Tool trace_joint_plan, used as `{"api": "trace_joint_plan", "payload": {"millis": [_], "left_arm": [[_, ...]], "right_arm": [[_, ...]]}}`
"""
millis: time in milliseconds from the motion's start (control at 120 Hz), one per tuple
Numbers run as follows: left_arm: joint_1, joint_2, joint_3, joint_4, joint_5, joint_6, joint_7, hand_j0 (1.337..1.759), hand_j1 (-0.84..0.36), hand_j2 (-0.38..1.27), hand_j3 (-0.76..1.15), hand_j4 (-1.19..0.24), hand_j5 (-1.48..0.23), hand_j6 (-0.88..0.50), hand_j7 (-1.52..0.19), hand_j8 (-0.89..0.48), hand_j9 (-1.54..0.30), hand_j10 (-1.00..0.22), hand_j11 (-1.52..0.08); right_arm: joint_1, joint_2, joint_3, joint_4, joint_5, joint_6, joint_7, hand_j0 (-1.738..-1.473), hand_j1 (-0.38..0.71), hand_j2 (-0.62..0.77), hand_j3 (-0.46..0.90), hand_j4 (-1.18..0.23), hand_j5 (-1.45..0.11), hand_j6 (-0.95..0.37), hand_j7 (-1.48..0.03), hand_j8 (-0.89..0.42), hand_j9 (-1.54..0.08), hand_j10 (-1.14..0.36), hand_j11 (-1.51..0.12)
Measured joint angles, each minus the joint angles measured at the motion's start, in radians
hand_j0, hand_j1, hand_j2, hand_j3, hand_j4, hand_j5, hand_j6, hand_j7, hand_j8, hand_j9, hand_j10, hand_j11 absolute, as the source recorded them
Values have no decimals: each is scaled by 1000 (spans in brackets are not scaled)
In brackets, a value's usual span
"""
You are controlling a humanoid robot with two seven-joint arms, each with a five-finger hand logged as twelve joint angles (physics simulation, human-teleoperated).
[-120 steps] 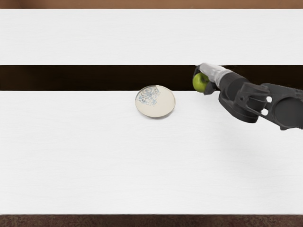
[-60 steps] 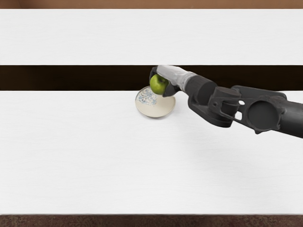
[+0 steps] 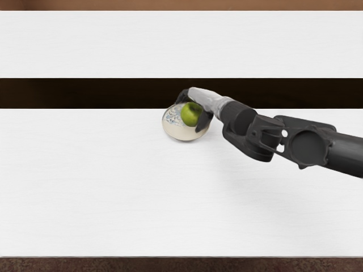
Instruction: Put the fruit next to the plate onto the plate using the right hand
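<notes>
Reaching across the white counter (image 3: 113,187), the right hand (image 3: 199,106) is at the placing step. The plate (image 3: 172,130) lies just beneath its fingers (image 3: 184,96), which have let go of the green fruit (image 3: 191,113). The fruit rests on the plate, and the next move probably calls for drawing the hand away.

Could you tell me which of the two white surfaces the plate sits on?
The nearer surface, below the dark gap; the plate lies at its back edge, with the green apple resting on it between the right hand's open fingers.
</notes>
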Motion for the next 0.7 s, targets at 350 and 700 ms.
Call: {"api": "trace_joint_plan", "payload": {"millis": [350, 700], "left_arm": [[0, 0, 0, 0, 0, 0, 0, 1658, 349, 0, 0, 0, 0, 0, 0, 0, 0, 0, 0], [0, 0, 0, 0, 0, 0, 0, 1658, 349, 0, 0, 0, 0, 0, 0, 0, 0, 0, 0]], "right_arm": [[-4, -83, 152, 27, 124, 153, -8, -1657, -249, 4, 0, -75, -138, -59, -135, -74, -140, -102, -140], [-6, -431, 310, 149, 492, 593, -12, -1658, -308, -2, 0, -35, -51, -32, -50, -35, -51, -39, -51]]}}
